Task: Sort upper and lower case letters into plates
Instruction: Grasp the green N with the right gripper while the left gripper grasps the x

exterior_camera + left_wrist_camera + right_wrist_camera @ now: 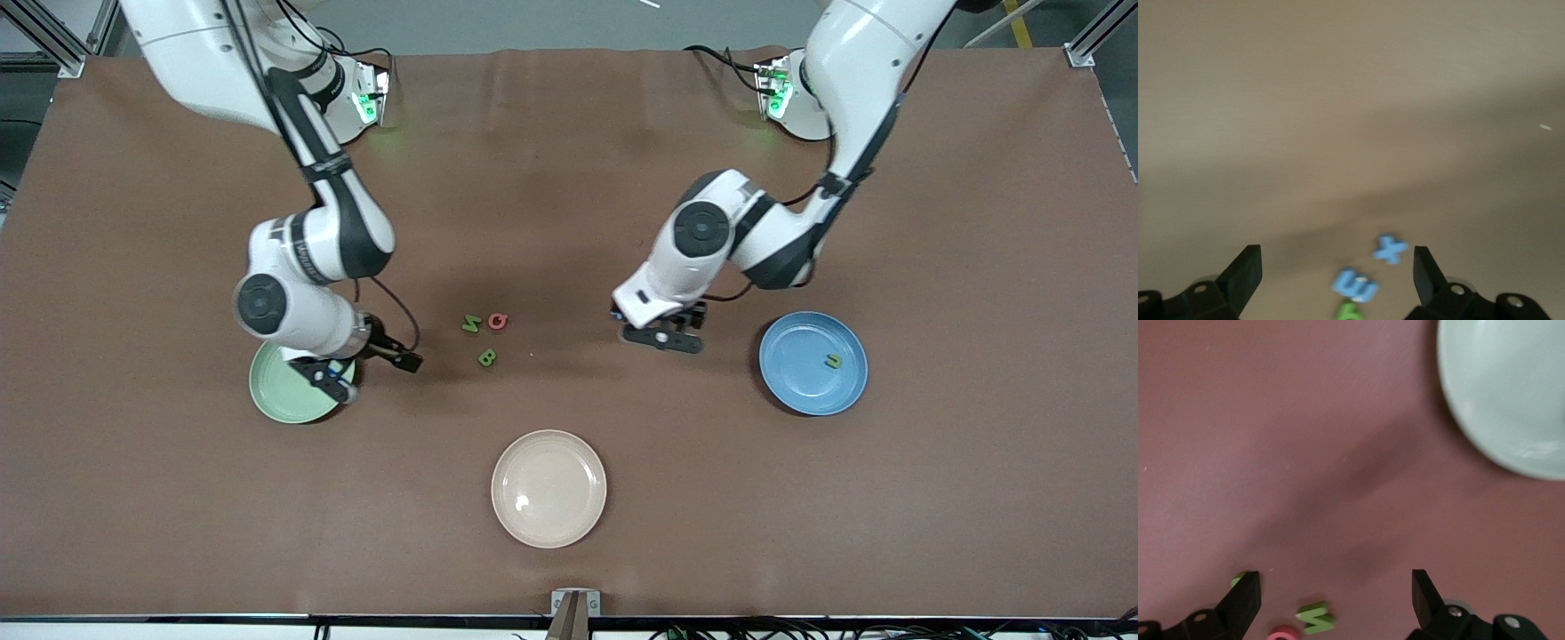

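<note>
The mint green plate (280,391) lies toward the right arm's end of the table and looks empty where it shows. The blue plate (800,382) lies toward the left arm's end and holds one yellow-green letter (833,361). A green N (471,324), a red Q (498,321) and a green B (487,357) lie on the table between the arms. My right gripper (333,378) is open and empty over the green plate's edge; the right wrist view (1335,593) shows the N (1315,617) between its fingers. My left gripper (662,340) is open and empty over a blue x (1391,249), a second blue letter (1355,285) and a green letter (1350,311).
A cream-beige plate (548,488) lies empty, nearer to the front camera than the letters. The green plate also shows in the right wrist view (1511,393). The letters under my left gripper are hidden in the front view.
</note>
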